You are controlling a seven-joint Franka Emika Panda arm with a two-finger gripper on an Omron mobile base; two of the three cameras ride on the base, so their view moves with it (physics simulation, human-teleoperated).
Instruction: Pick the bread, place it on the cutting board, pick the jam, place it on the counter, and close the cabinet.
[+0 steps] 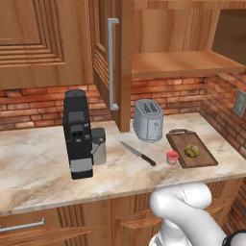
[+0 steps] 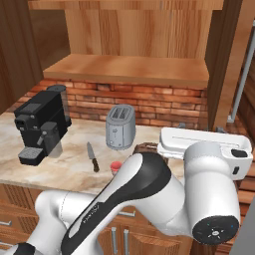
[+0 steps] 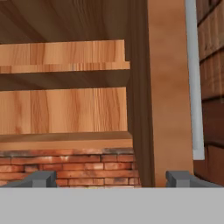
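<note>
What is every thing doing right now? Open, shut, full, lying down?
cabinet: doors open, shelf bare
bread: lying on the cutting board
jam: upright on the counter, beside the board
knife: lying flat
toaster: upright, slots empty
gripper: open, holding nothing

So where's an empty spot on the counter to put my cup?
Bare counter lies left of the coffee machine. It is crowded on the right, where the knife, toaster, jam and cutting board with the bread sit close.
</note>
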